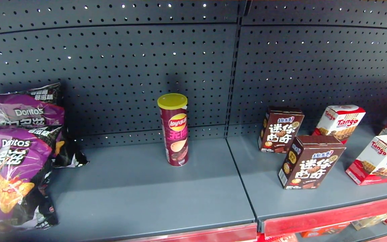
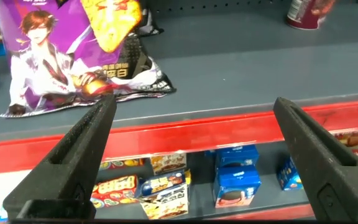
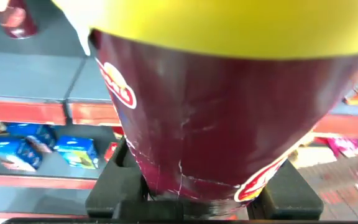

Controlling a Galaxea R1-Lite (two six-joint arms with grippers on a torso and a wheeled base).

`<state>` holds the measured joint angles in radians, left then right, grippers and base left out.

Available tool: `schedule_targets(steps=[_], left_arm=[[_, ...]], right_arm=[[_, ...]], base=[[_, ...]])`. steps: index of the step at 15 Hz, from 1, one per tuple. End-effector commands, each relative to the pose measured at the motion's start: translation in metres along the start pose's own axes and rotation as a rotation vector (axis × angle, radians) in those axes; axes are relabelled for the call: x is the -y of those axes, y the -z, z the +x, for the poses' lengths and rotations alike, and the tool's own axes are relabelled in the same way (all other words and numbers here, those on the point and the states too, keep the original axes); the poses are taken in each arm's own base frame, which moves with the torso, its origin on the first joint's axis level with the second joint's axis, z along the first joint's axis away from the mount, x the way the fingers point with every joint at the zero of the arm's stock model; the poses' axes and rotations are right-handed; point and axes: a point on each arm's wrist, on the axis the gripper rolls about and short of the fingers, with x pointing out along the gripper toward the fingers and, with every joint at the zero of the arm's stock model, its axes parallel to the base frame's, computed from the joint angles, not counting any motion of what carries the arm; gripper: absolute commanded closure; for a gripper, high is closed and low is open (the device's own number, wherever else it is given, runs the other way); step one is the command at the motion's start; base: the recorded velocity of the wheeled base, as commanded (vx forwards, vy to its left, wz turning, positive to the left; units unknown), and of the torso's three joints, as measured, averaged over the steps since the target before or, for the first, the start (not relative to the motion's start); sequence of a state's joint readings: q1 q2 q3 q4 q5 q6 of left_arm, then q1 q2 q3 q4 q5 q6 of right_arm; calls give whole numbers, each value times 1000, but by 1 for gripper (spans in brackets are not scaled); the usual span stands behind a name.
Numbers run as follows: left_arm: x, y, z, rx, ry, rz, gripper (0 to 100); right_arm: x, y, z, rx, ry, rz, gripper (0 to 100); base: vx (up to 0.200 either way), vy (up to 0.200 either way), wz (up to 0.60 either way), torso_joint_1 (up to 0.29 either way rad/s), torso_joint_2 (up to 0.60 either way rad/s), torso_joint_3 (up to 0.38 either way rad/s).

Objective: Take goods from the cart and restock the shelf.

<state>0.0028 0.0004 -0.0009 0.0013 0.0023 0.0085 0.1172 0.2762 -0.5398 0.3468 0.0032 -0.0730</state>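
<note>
Evidently this is the carrying step. The right gripper (image 3: 204, 199) has a maroon can (image 3: 229, 124) with a yellow lid clamped between its black fingers (image 3: 114, 186), gripped low on the body with the lid end toward the wrist camera. It is out in front of the shelf's (image 1: 139, 195) red front edge, not yet over the board.

A matching can (image 1: 175, 131) stands upright on the shelf, close to the back edge and just left of the seam between the two boards. Purple chip bags (image 1: 8, 168) crowd the left end, while brown boxes (image 1: 309, 161) and red-and-white boxes (image 1: 378, 158) sit on the right board.

From where I stand, the next move looks like carrying the held can in over the front edge and setting it upright on the bare stretch beside the standing one. It needs to stay clear enough that neither can tips, and the jaws should let go only once the base is flat.

The left gripper (image 2: 194, 109) hangs before the front edge near the bags. Its jaws are spread wide and hold nothing.
</note>
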Motion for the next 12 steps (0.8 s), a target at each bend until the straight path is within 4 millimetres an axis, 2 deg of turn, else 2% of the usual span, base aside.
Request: schedule_targets(steps=[1, 3, 7, 8, 9, 12], left_arm=[[0, 0, 0, -2, 2, 2, 0], [0, 0, 0, -1, 11, 5, 0], [0, -1, 1, -13, 18, 7, 0], [2, -30, -4, 6, 145, 76, 0], [4, -44, -8, -76, 222, 69, 0], [7, -58, -8, -165, 382, 88, 0]], right_arm=[[-3, 3, -7, 0, 53, 4, 100], [-5, 8, -17, -41, 57, 4, 100], [-5, 11, -14, -81, 52, -54, 100], [-5, 11, -8, -111, 46, -71, 100], [-4, 9, -7, -110, 45, -73, 100], [-3, 0, 0, -103, 32, -72, 100]], base=[[0, 0, 0, 0, 0, 0], [0, 0, 0, 0, 0, 0], [0, 0, 0, 0, 0, 0], [0, 0, 0, 0, 0, 0], [0, 0, 0, 0, 0, 0], [0, 0, 0, 0, 0, 0]])
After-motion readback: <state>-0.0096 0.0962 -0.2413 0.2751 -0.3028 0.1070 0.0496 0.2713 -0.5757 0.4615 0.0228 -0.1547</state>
